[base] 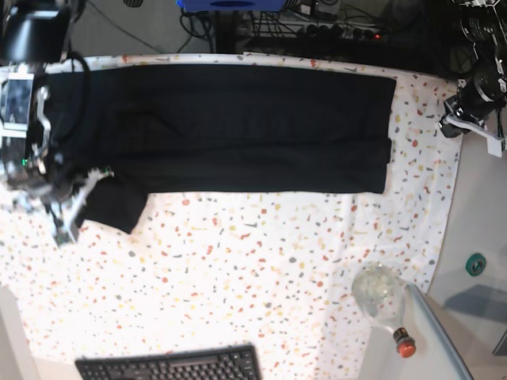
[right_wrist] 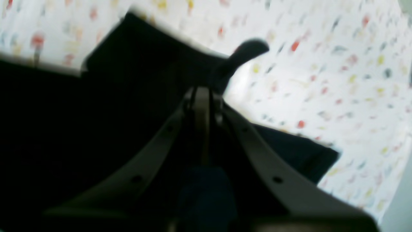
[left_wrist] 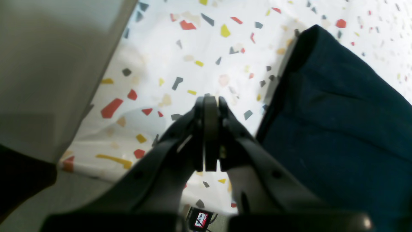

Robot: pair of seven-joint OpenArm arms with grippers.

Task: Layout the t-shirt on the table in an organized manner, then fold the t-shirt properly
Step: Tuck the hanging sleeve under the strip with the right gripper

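Black t-shirt [base: 238, 127] folded into a long band across the far half of the speckled desk [base: 261, 269]

Only the base view shows its full length and one sleeve poking out by the right tool [right_wrist: 202, 93], shut on the t-shirt; the left wrist view shows the left tool [left_wrist: 210, 103] closed, empty, beside the cloth's edge

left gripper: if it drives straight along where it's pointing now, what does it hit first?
Most likely the bare table cloth. The shut left gripper points at open speckled surface, with the t-shirt lying off to one side of that line. Depth is unclear.
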